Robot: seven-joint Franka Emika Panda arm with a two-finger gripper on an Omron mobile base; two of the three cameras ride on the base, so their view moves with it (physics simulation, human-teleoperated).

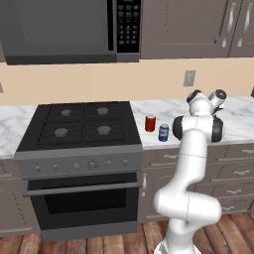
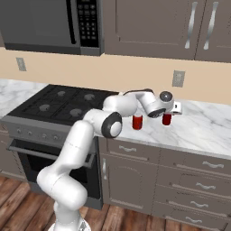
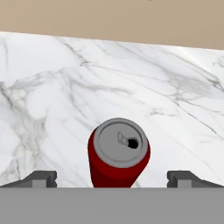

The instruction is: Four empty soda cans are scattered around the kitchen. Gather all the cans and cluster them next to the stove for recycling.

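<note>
The stove point(image 1: 82, 126) has a black four-burner top and a grey steel front. Just right of it, on the marble counter point(image 1: 238, 119), stand a red soda can point(image 1: 150, 123) and a blue soda can point(image 1: 163, 133). Further right along the counter stands another red can point(image 2: 167, 118), upright with a silvery top. My gripper point(image 2: 170, 112) hovers just over this can point(image 3: 119, 153). In the hand view my gripper point(image 3: 113, 179) is open, with one fingertip point(image 3: 41, 178) on each side of the can and apart from it. The red can point(image 2: 137, 122) nearer the stove stands left of my forearm in the left view.
A dark microwave point(image 1: 69, 30) hangs above the stove. Dark brown wall cabinets point(image 2: 180, 27) run along the top, and drawers point(image 2: 198, 180) sit below the counter. A wall outlet point(image 2: 178, 78) sits on the beige wall. Bare marble stretches right of the cans.
</note>
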